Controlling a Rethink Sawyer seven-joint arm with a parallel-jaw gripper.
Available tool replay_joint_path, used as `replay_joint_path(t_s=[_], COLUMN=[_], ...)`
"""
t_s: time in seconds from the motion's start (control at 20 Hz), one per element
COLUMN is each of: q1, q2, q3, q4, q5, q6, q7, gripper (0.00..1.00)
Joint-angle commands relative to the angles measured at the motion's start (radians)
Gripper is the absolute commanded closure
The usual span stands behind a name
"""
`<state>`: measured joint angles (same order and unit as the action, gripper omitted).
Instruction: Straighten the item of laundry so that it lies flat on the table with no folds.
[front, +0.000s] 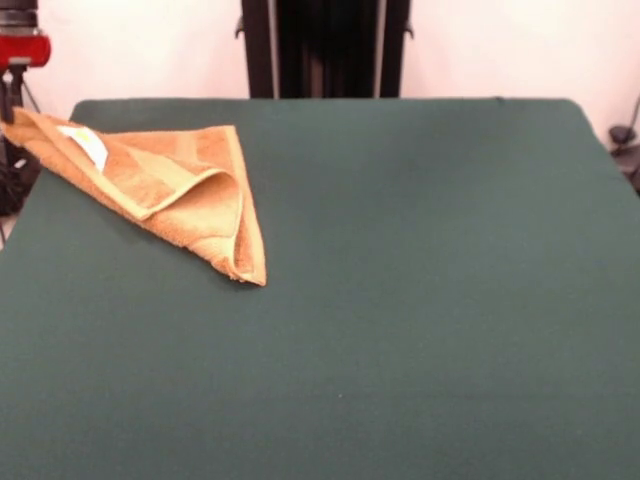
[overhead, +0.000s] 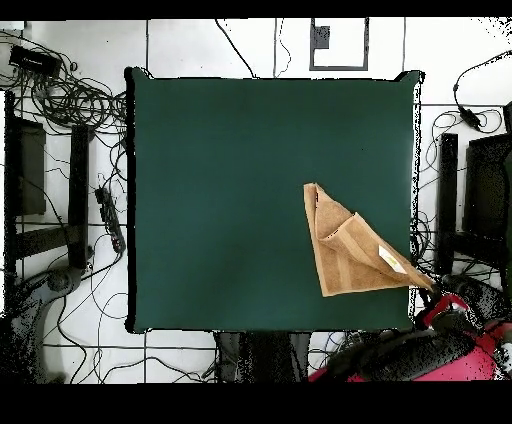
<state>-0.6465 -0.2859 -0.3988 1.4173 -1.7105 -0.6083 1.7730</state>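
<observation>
The orange-tan towel lies folded over itself in a rough triangle at the table's far left in the front view. Its smooth border band runs across the fold, and its white label faces up. One corner reaches past the table's edge. In the overhead view the towel lies near the lower right corner of the green table. The red and black arm hangs off that corner. Its gripper stands just beside the towel's overhanging corner, and I cannot make out whether it touches the cloth.
The robot's black pedestal stands behind the table's far edge. Cables and black stands crowd the floor beside the table. Another black frame stands along the table's opposite side.
</observation>
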Motion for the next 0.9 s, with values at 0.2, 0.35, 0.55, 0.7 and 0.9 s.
replay_joint_path(t_s=[0.2,0.35,0.55,0.7,0.9], q1=[0.036,0.025,0.012,-0.013,-0.062], q2=[0.060,0.042,0.001,-0.020,-0.042], q3=[0.064,0.048,0.037,0.034,0.040], q4=[-0.105,-0.077,-0.002,0.043,0.075], q5=[-0.059,-0.059,-0.028,-0.002,0.018], q6=[-0.049,-0.068,-0.077,-0.075,-0.074], q7=[0.291,0.265,0.217,0.166,0.091], gripper=[1.00,1.00,1.00,1.00,1.00])
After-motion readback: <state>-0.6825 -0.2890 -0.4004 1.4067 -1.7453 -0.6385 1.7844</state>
